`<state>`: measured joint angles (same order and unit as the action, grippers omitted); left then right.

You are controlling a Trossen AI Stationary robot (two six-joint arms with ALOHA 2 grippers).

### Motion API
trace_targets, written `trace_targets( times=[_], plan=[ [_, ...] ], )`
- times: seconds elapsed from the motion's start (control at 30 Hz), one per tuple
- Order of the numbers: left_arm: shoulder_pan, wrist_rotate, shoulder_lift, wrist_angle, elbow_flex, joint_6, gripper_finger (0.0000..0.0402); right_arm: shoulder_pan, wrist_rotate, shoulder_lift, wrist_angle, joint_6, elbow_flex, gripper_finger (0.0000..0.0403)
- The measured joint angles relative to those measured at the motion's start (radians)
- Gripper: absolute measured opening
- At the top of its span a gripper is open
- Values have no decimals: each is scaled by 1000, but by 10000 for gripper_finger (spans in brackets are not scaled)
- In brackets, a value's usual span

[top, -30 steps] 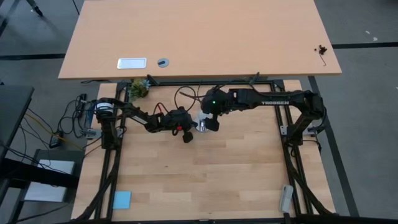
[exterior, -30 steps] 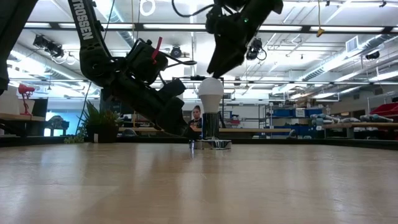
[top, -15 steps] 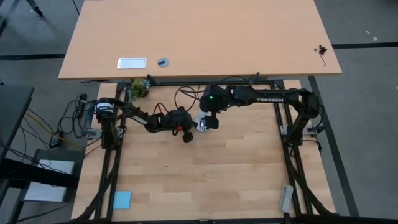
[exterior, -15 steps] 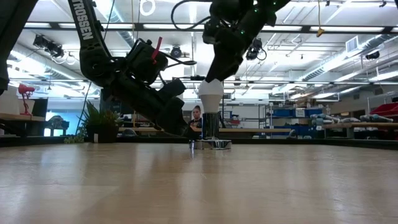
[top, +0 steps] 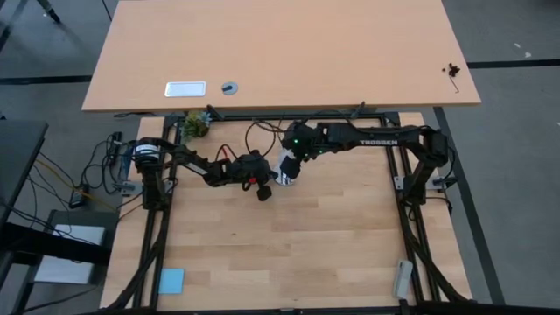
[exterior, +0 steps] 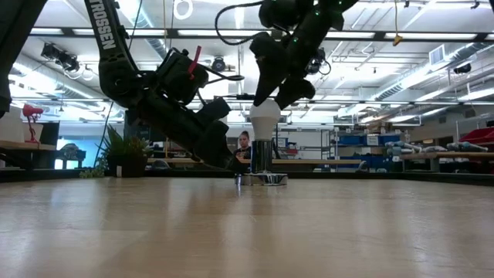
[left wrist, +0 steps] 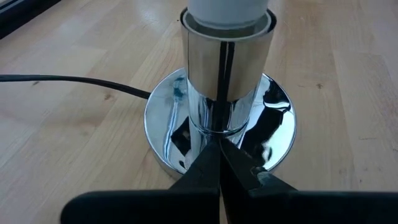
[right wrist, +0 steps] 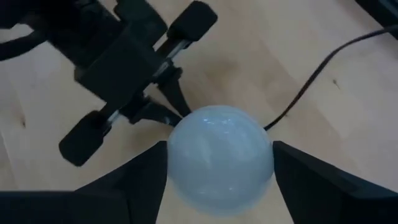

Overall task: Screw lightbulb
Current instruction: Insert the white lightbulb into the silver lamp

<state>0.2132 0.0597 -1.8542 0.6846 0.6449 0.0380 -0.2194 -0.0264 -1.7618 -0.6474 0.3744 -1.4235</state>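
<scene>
The white lightbulb [exterior: 265, 117] stands upright with its lower end in a chrome socket [left wrist: 227, 74]. The socket rises from a round mirror-bright base [left wrist: 273, 134] resting flat on the wooden table, midway between left and right, toward the far edge. My left gripper [left wrist: 219, 149] is shut, low at the foot of the socket. My right gripper [right wrist: 221, 186] comes down from above, one finger on each side of the bulb's globe [right wrist: 221, 158]. In the high view the bulb [top: 282, 166] is mostly hidden under that gripper [top: 289, 168]. My left gripper touches the socket with its shut fingertips [left wrist: 214, 158], at the foot of the chrome cylinder [left wrist: 219, 127] where it meets the base. It slants down from the table's left side. My right gripper has the globe between its part-open fingers [right wrist: 134, 180], not yet closed on it. The fingers slant down from above. The bulb stays upright in the socket.
A black cord [left wrist: 62, 81] runs from the socket base over the table toward the far edge. A small plant [top: 196, 124] stands at the far left corner, and a blue pad [top: 171, 280] lies at the near left. A larger desk [top: 280, 52] stands beyond.
My right gripper has sunk a little over the bulb and rolled about its own axis, so its two fingers now flank the globe. The bulb, the socket and my left gripper have kept still.
</scene>
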Motion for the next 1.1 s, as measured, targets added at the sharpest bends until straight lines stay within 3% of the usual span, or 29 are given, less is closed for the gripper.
trace_targets(
  times=[0.3, 0.47, 0.67, 0.8, 1.1],
  plan=[
    [0, -2, 0, -2, 0, 4, 2, 24, -53, 29, 11, -212, 2, 348],
    [0, -5, 0, -3, 0, 3, 2, 22, -44, 34, 6, -450, -14, 363],
    [-4, -16, 0, -3, 0, -7, 2, -8, 89, 32, 10, -674, -17, 352],
    [-6, -20, 0, -4, 0, -8, 2, -46, 169, 30, 9, -689, -16, 337],
    [-6, -20, 0, -2, 0, -10, 2, -43, 186, 30, 10, -689, -13, 300]
  ],
)
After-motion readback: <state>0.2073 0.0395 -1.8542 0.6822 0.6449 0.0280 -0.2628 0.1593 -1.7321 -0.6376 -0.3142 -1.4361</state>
